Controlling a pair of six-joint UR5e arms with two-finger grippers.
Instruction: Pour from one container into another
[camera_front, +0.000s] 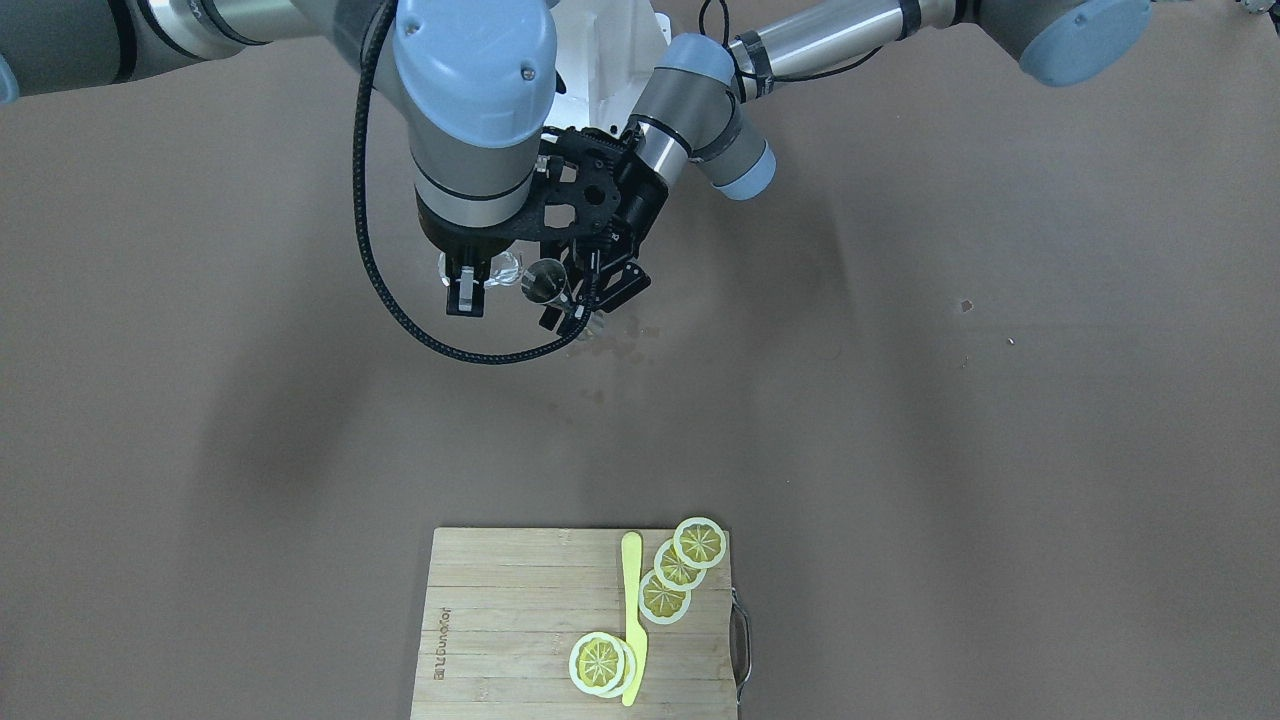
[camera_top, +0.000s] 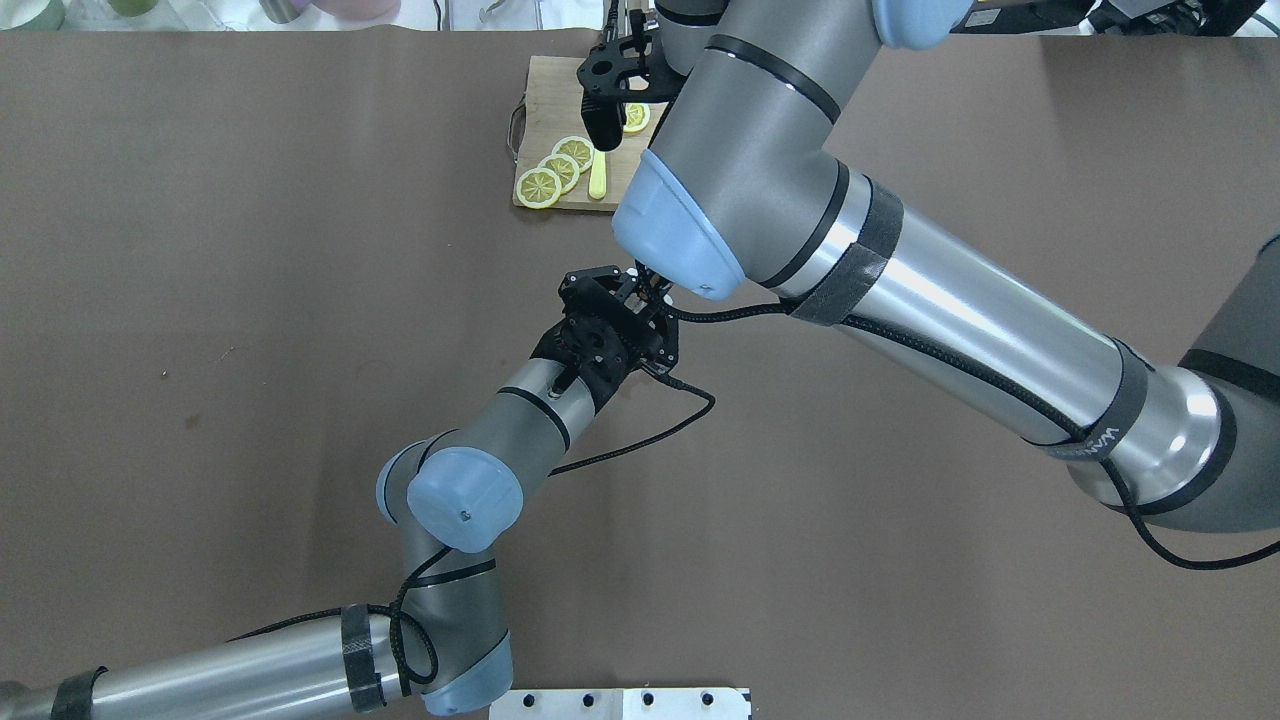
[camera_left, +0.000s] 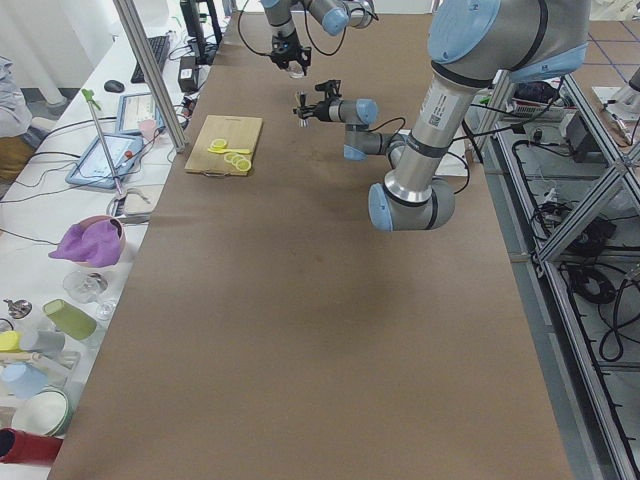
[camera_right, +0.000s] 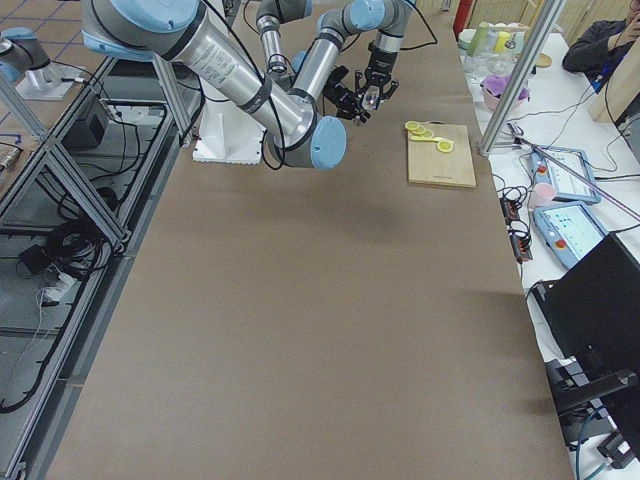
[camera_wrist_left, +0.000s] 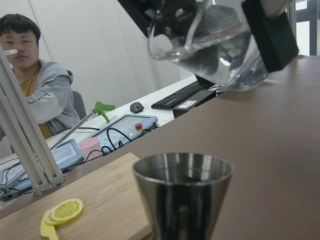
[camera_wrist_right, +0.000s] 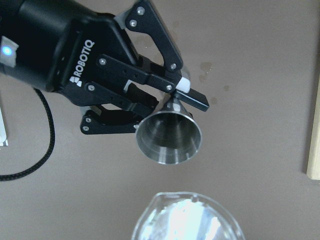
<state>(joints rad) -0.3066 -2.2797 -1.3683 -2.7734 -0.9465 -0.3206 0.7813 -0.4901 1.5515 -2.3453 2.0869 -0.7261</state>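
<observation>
Presently, the left hand (camera_wrist_right: 172, 102) is clenched on an upright steel jigger (camera_wrist_right: 169, 137). Just above it, the right hand (camera_front: 468, 288) grasps a tilted glass pitcher (camera_wrist_left: 210, 45).

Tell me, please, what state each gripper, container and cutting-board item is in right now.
left gripper: shut on the steel jigger
steel jigger: upright, held in the air
right gripper: shut on the glass beaker
glass beaker: tilted above the jigger, no stream visible
lemon slices: lying flat on the cutting board
yellow knife: lying flat on the board
</observation>
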